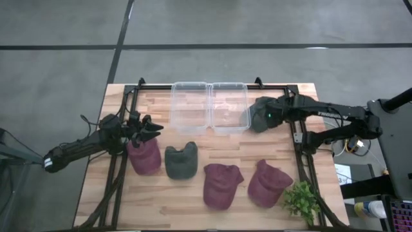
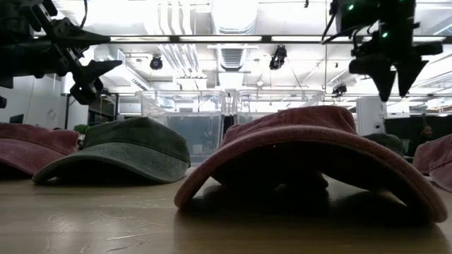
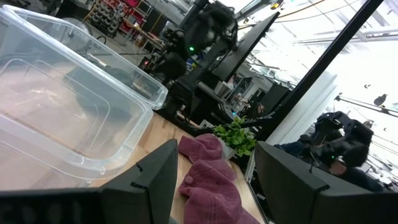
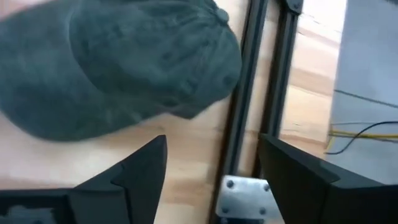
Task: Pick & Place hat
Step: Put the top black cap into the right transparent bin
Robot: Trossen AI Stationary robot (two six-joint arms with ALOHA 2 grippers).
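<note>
While the right gripper (image 1: pixel 252 118) hovers with its jaws spread and nothing between them, a grey-green hat (image 4: pixel 118 68) lies on the wooden table (image 1: pixel 193 200) just beneath it, beside the right-hand clear bin (image 1: pixel 228 106) and the black frame rail (image 4: pixel 239 124). From overhead the arm covers most of that hat, so which way its brim points cannot be told. Both clear bins, the left-hand bin (image 1: pixel 188 106) included, stand side by side at the far edge and hold nothing. Four more hats lie in a loose row nearer the front: a maroon hat (image 1: pixel 145 156) under the left gripper (image 1: pixel 151 129), whose jaws are also parted and empty; a dark green hat (image 1: pixel 180 161) with its long axis running front to back; a second maroon hat (image 1: pixel 221 185) angled toward the front left; and a third maroon hat (image 1: pixel 269 182) beside a small green plant (image 1: pixel 301 201) at the front right corner.
</note>
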